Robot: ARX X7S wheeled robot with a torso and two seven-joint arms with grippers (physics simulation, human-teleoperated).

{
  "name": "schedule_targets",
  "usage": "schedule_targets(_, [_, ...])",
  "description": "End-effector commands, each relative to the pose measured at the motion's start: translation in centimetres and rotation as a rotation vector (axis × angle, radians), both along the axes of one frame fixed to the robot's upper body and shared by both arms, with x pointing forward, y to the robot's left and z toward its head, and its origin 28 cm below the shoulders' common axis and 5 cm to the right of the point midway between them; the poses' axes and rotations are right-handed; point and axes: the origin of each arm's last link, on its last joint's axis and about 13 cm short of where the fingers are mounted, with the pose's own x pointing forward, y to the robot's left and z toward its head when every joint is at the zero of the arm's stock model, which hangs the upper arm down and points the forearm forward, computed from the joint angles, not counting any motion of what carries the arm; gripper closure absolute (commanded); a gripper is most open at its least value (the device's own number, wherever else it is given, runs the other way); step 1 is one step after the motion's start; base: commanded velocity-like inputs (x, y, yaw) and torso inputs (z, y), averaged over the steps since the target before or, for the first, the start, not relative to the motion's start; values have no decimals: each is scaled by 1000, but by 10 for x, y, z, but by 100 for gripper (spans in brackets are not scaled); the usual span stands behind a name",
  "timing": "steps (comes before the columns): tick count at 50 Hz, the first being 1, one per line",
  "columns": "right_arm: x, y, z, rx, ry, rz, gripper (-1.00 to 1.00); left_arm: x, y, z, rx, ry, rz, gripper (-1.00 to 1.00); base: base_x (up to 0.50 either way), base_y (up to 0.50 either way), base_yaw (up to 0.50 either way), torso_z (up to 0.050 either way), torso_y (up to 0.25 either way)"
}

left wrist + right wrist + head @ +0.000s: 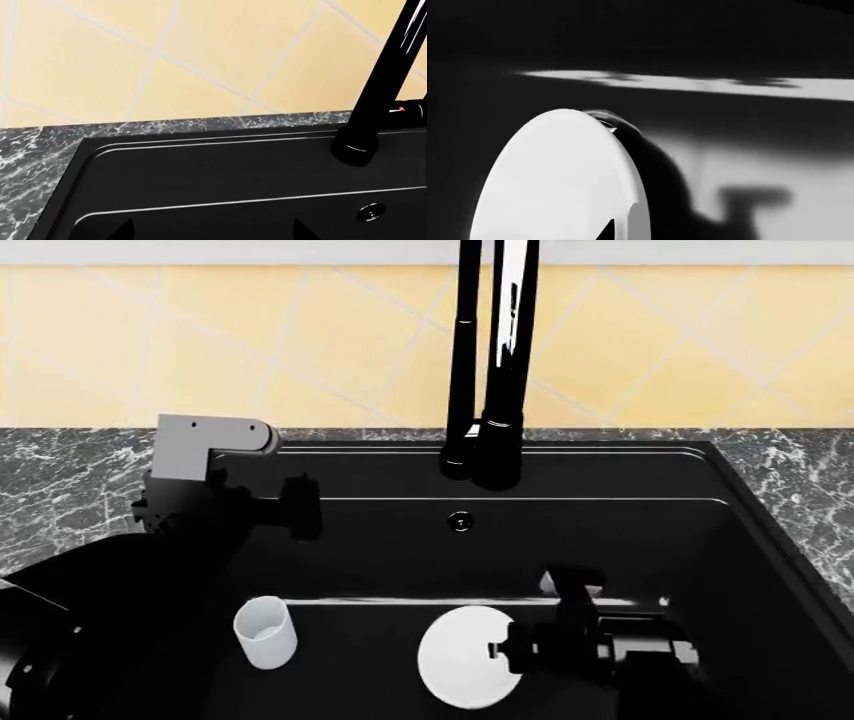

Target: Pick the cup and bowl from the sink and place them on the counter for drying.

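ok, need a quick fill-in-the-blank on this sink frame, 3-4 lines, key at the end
1. The cup and the bowl both sit inside the ____.
2. The right gripper is at the rim of the ____.
3. The faucet is coloured ____.
4. The wall behind the counter is covered in ____ tiles.

Missing words: sink; bowl; black; yellow

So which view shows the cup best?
Head view: the cup stands whole and upright in the sink, left of the bowl. Neither wrist view shows it.
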Motion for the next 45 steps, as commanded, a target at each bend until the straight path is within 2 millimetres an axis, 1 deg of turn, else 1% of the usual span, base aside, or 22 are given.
schedule_targets(1, [15,-10,18,-8,-91,-10,100,0,0,2,-1,-4,2,-100,0,0,0,0,0])
schedule_targets(2, [17,-11,21,-24,-117,-18,100,0,0,1,-2,-5,2,-100,0,0,0,0,0])
schedule_targets(3, [20,-14,23,-110,-151,23,100,0,0,1,-3,-6,1,-100,0,0,0,0,0])
schedule_targets(5, [23,-16,29,-74,-145,-2,100,1,0,0,-4,-5,1,-100,0,0,0,0,0])
schedule_targets(13, [28,-24,46,-71,-175,-17,100,-1,2,-3,-9,-4,4,-100,0,0,0,0,0])
schedule_targets(14, [27,-24,52,-69,-205,-33,100,-2,2,-2,-10,-5,5,-100,0,0,0,0,0])
schedule_targets(17, [16,-22,63,-76,-221,-27,100,-3,2,-4,-12,-4,6,-100,0,0,0,0,0])
schedule_targets(22, [7,-25,76,-80,-227,-31,100,-2,1,-4,-13,-4,6,-100,0,0,0,0,0])
schedule_targets(24, [5,-29,91,-85,-256,-47,100,-2,2,-4,-13,-6,3,-100,0,0,0,0,0])
schedule_targets(29, [-2,-39,118,-128,-289,-14,100,-2,4,-6,-15,-1,6,-100,0,0,0,0,0])
schedule_targets(33, [-9,-46,129,-147,-287,0,100,-2,3,-6,-17,-3,8,-100,0,0,0,0,0])
schedule_targets(35, [-15,-49,136,-151,-283,15,100,-1,2,-9,-21,-3,6,-100,0,0,0,0,0])
schedule_targets(37, [-18,-51,141,-152,-287,17,100,-1,2,-10,-24,-4,6,-100,0,0,0,0,0])
schedule_targets(42, [-28,-58,161,-156,-298,32,100,0,3,-8,-26,-14,13,-100,0,0,0,0,0])
schedule_targets(44, [-34,-60,168,-167,-296,92,100,-1,4,-8,-25,-16,12,-100,0,0,0,0,0])
schedule_targets(45, [-34,-63,171,-145,-301,84,100,-1,4,-8,-25,-17,13,-100,0,0,0,0,0])
